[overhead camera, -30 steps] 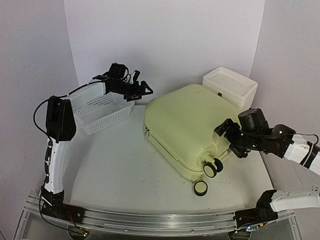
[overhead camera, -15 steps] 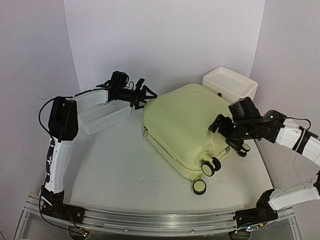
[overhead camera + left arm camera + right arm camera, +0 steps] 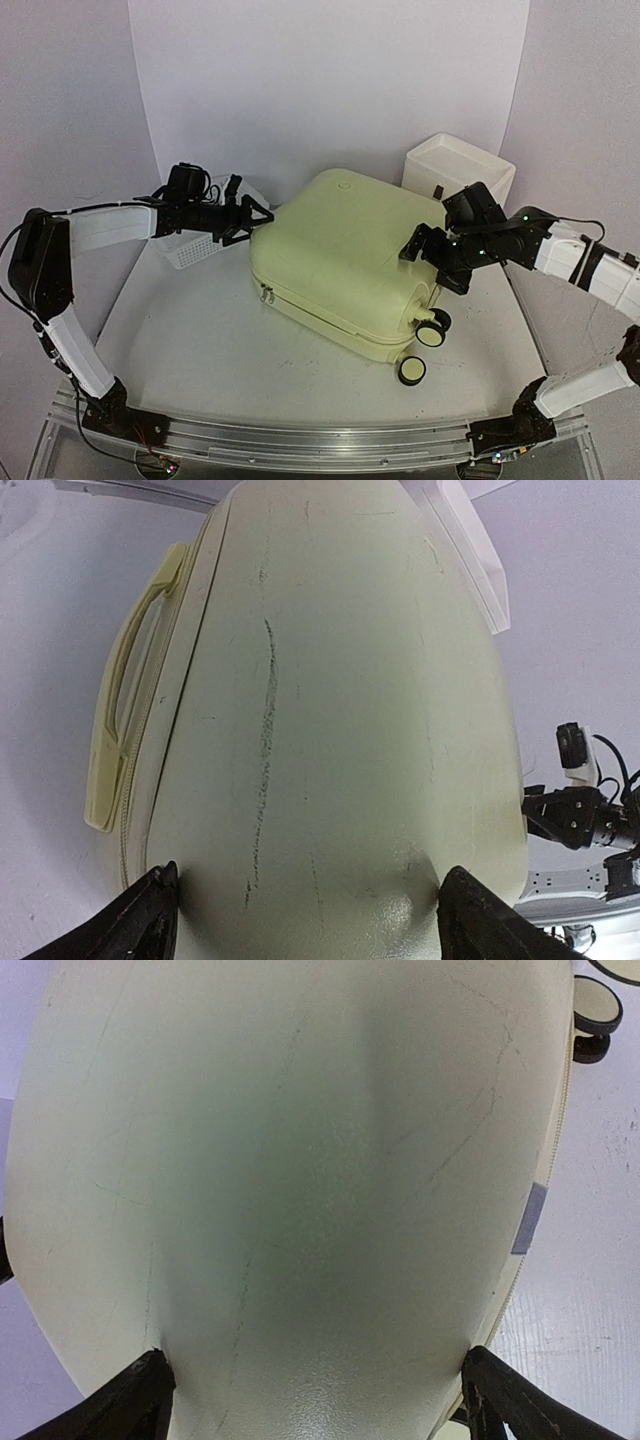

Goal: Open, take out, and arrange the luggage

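Observation:
The luggage [image 3: 340, 260], a pale yellow-green hard-shell suitcase, lies flat and closed in the middle of the table. My left gripper [image 3: 255, 215] is open at its rear left corner, the fingers straddling the rounded shell. In the left wrist view the luggage [image 3: 330, 710] fills the frame between the wide jaws of that gripper [image 3: 310, 920], its handle [image 3: 125, 700] on the left side. My right gripper [image 3: 428, 262] is open against the right edge, above the wheels [image 3: 432, 335]. The right wrist view shows the shell [image 3: 300, 1160] bulging between that gripper's [image 3: 320, 1405] spread jaws.
A white mesh basket [image 3: 190, 250] stands at the back left, partly hidden behind my left arm. A white drawer box [image 3: 455, 165] sits at the back right, close to the suitcase. The paper backdrop rises behind them. A zipper pull [image 3: 268, 295] hangs on the suitcase's front left side.
The suitcase has slid left and turned on the table. My left gripper moved over to its rear left corner. My right gripper moved left along with its right edge.

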